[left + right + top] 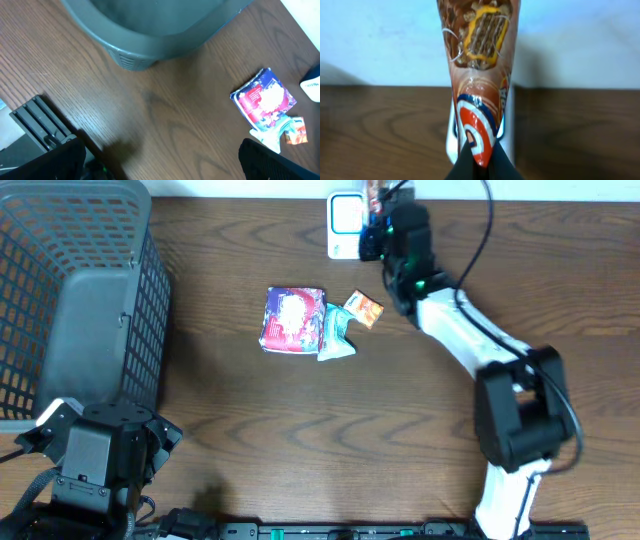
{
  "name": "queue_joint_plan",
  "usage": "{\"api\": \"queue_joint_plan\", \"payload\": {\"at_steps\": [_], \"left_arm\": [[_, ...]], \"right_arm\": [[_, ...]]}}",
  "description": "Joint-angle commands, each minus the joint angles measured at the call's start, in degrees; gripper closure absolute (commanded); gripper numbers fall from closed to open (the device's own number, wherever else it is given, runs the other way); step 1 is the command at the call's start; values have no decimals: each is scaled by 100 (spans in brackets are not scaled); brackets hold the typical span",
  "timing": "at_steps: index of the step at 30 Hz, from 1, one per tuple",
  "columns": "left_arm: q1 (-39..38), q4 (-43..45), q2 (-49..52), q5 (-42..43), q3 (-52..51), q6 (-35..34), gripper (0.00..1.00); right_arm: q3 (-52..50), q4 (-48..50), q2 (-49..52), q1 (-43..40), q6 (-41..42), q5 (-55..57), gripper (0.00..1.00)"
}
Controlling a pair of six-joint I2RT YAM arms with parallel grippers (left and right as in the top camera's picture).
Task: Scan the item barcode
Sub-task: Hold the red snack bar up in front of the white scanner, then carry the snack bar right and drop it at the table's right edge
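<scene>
The right tool (480, 169) is clamped on the lower end of a snack packet (479, 75), holding it upright just in front of the white scanner (344, 222) at 12 o'clock on the surface (300, 420). Pickup and presentation look done. I cannot tell whether the barcode faces the scanner, so the read itself seems left. The left tool (105, 425), spread wide and empty, sits at 7 o'clock.

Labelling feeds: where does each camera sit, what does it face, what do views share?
Overhead: above table, looking down; left arm, right arm show.
Left wrist: high over table, toward basket and red-blue packet; open left pincer at bottom.
Right wrist: facing wall and scanner; right pincer shut on snack wrapper.
Shared: overhead, left wrist see that packet.
</scene>
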Motion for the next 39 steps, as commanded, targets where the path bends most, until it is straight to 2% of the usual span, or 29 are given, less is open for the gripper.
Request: {"api": "queue_joint_plan", "payload": {"at_steps": [1, 4, 9, 15, 20, 24, 25, 28, 29, 30, 33, 38, 39], "left_arm": [[9, -20, 11, -76, -7, -92, 2], [9, -20, 11, -76, -7, -92, 2], [9, -20, 11, -76, -7, -92, 2], [9, -20, 11, -76, -7, -92, 2], [9, -20, 11, -76, -7, -92, 2], [9, -20, 11, -76, -7, -92, 2], [9, -20, 11, -76, -7, -92, 2], [9, -20, 11, -74, -7, -92, 2], [9, -20, 11, -76, -7, -92, 2], [9, -20, 11, -76, -7, -92, 2], [9, -20, 11, -76, -7, -92, 2], [9, -20, 11, -76, -7, -92, 2], [9, -20, 11, -76, -7, -92, 2]], "right_arm": [[68, 435, 466, 52, 470, -503, 99], [258, 455, 704, 68, 466, -538, 99], [492, 7, 520, -35, 149, -249, 99], [667, -1172, -57, -411, -437, 1526, 99], [660, -2236, -48, -1224, -1773, 2225, 99], [658, -2708, 72, -1915, -1897, 2179, 99], [658, -2752, 122, -2107, -1897, 2087, 96], [658, -2870, 219, -2524, -1943, 1755, 61], [658, -2946, 245, -2625, -1941, 1729, 46], [658, -3029, 271, -2702, -1941, 1729, 36], [658, -3289, 280, -2789, -1941, 1556, 27], [660, -3646, 214, -2623, -1939, 1438, 19], [660, -3738, 160, -2564, -1934, 1434, 8]]}}
